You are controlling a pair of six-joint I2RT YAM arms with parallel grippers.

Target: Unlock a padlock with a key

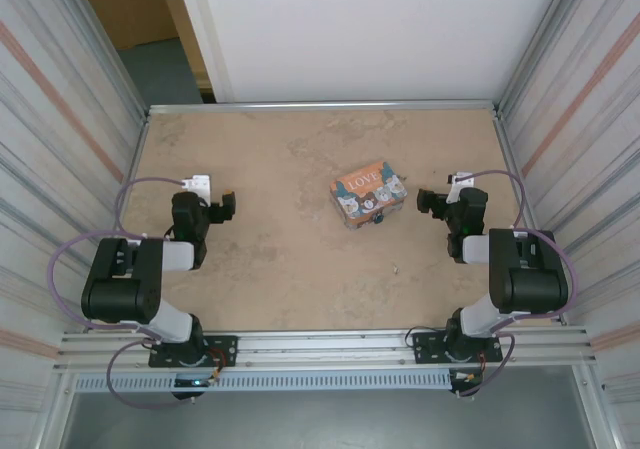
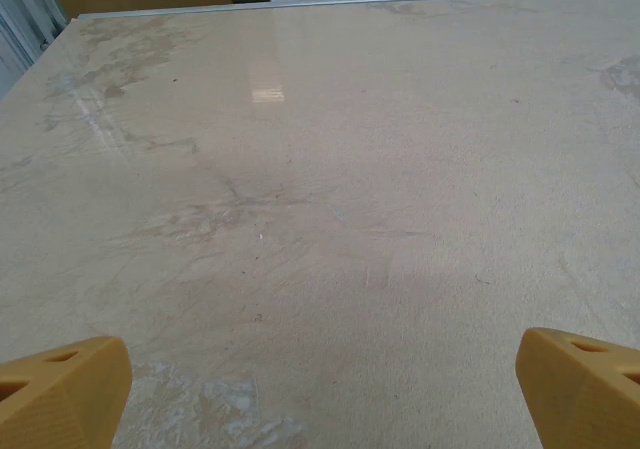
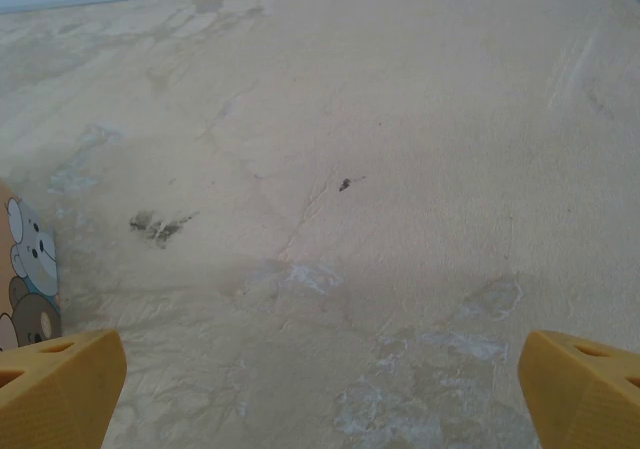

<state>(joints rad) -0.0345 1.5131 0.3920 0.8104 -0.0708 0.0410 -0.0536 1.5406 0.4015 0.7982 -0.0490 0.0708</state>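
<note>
1. The left tool (image 1: pixel 224 209) is hanging low over the left part of the table (image 1: pixel 270 159). Its jaws are standing wide. In the left wrist view, its orange fingertips (image 2: pixel 60 389) are sitting at opposite edges of the picture with bare table between them. It is holding nothing.
2. The right tool (image 1: pixel 428 203) is hanging over the right part of the table, also spread wide and empty. In the right wrist view, its orange fingertips (image 3: pixel 585 384) are framing stained table surface.
3. The orange "LOVE" tin (image 1: pixel 368 193) is lying at a slant between the two tools, nearer the right one. Its bear-printed side (image 3: pixel 25 269) is showing at the left edge of the right wrist view.
4. The padlock (image 1: pixel 379 220) is showing as a small dark bit against the tin's near side, touching it. It is too small to tell whether the shackle is closed.
5. The key (image 1: pixel 396 267) is lying on the table as a pale speck. It is closer to the arm bases than the tin is, apart from the tin and well apart from both tools.
</note>
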